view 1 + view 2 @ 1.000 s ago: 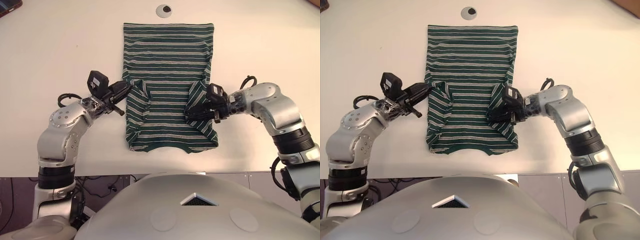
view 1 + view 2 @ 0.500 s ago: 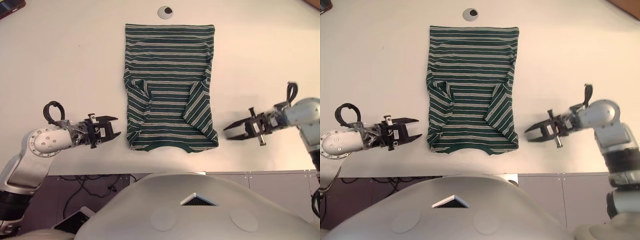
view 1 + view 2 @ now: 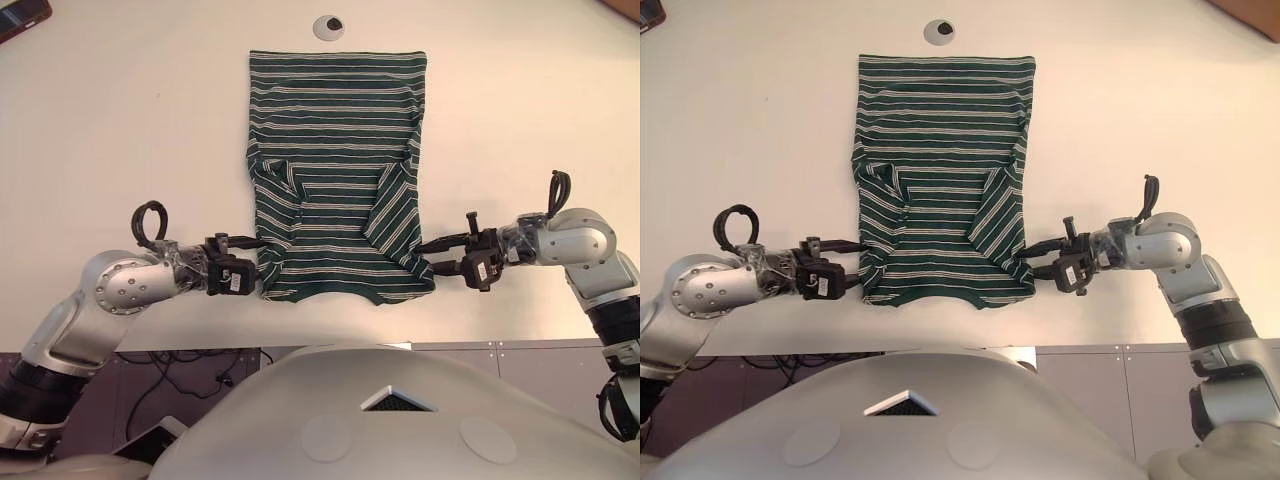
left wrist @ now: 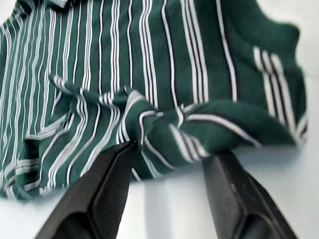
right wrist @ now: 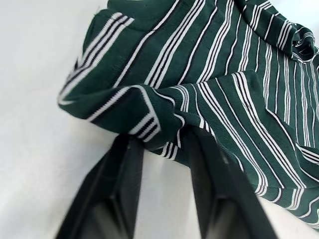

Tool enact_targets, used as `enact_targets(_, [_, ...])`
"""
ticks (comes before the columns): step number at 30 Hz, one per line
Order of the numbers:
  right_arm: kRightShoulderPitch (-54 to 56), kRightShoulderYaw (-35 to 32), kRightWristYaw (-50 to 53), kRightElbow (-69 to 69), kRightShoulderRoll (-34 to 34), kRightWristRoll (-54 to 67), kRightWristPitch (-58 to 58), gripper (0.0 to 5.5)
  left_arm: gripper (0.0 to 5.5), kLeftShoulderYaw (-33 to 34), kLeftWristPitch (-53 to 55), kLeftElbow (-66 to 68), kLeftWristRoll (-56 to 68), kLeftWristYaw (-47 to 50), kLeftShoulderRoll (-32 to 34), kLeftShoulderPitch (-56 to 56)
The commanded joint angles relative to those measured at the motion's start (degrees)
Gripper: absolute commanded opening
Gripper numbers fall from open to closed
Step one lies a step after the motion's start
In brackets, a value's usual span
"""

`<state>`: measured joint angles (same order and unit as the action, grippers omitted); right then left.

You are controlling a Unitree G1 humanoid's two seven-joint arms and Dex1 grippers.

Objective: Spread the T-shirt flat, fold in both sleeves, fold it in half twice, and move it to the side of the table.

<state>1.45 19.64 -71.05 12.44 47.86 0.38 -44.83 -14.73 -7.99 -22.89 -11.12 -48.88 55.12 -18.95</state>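
T-shirt point(image 3: 338, 150) flat, sleeves in. Left tool point(image 3: 260, 268) and right tool point(image 3: 428, 258) are both open, straddling its corners by the counter's point(image 3: 120, 120) near edge, nothing clamped yet. Likely staging the first half-fold.

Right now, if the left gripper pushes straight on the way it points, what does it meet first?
The T-shirt: its bunched near corner sits right at the left gripper's open fingertips, possibly touching; depth is unclear.

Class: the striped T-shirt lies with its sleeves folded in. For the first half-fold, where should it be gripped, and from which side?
Grip the T-shirt at its two near corners: left gripper from the robot's left, right gripper from its right, low along the table. The shirt lies lengthwise away from the robot, and those corners bunch up slightly, giving an edge to straddle.
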Motion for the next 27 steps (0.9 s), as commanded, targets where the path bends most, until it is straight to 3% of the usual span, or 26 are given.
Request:
enact_targets(1, [0.18,2.37,-1.12,2.23,1.29,-2.44,-0.28,0.75,2.35,-6.17,1.55,1.75,-5.4,-2.47,-0.75,-1.66])
enact_targets(5, [-1.12,3.4,-1.72,1.54,1.43,0.54,4.05,0.02,1.85,-7.63,3.91,0.71,-3.87,-4.65,-0.14,-2.08])
enact_targets(10, [-2.0,3.51,-8.69,-7.54,4.19,12.97,29.69,0.0,1.03,-5.74,13.21,-2.16,5.85,-11.51,5.18,-5.86])
enact_targets(16, [-4.86,2.14,-17.08,-18.66,12.09,21.13,50.96,0.0,0.13,-0.57,25.33,-6.54,21.02,-16.01,9.24,-8.03])
enact_targets(19, [1.54,-1.68,-13.76,-17.33,6.93,28.47,64.19,0.0,0.02,9.32,33.57,-5.69,35.13,-15.57,6.33,-2.92])
enact_targets(22, [14.48,-5.89,-7.84,-8.84,-2.32,34.03,75.57,0.0,0.02,19.0,42.26,-0.07,51.87,-12.06,-1.06,10.96])
enact_targets(27, [33.96,-12.04,1.24,14.26,-14.43,33.29,80.37,0.0,0.02,19.61,44.77,21.21,54.16,-1.56,-16.43,34.89])
